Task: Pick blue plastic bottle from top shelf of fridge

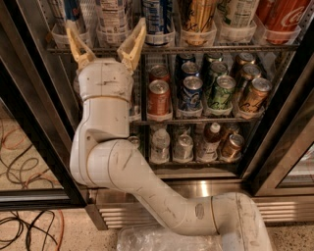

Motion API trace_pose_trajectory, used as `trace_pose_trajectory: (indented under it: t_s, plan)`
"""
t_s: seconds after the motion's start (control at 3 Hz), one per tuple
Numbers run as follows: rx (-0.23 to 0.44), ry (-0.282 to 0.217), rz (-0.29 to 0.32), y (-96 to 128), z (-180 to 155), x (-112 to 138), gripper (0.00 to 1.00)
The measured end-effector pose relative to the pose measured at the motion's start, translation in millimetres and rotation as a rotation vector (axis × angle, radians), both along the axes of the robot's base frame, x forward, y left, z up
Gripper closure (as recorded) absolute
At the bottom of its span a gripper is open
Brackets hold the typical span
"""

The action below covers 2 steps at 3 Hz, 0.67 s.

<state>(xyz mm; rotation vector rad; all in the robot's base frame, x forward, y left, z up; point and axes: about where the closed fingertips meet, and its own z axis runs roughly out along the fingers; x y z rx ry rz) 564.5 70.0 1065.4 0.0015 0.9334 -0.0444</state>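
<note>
The gripper (106, 28) is raised to the top shelf (221, 48) of the fridge (29, 98), its 2 tan fingers (131, 44) spread wide apart and holding nothing. From where I stand they frame the blue plastic bottle (115, 12), which sits upright in the 2nd clear cup holder (114, 38) from the left. I can't tell how far in the tips reach. That wide spread makes sense to me: the bottle is about as broad as the cans (159, 97) on the rack below, and the cup rim grips its base, so the grab probably has to land above that rim.

The bottle's label is pale bluish-white with fine dark print, smooth and likely a bit slippery. The shelf is thin grey wire. The arm (105, 112) is chunky, scuffed white plastic, bending up from near the ribbed steel base (162, 188).
</note>
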Motion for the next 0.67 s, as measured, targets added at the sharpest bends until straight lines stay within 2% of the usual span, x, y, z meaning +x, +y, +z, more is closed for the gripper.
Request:
trace_pose_trajectory:
  t_s: [0.33, 0.67]
  plan:
    - [-0.003, 0.002, 0.004, 1.2, -0.2, 1.4, 0.22]
    - [-0.006, -0.001, 0.005, 3.2, 1.5, 5.8, 0.29]
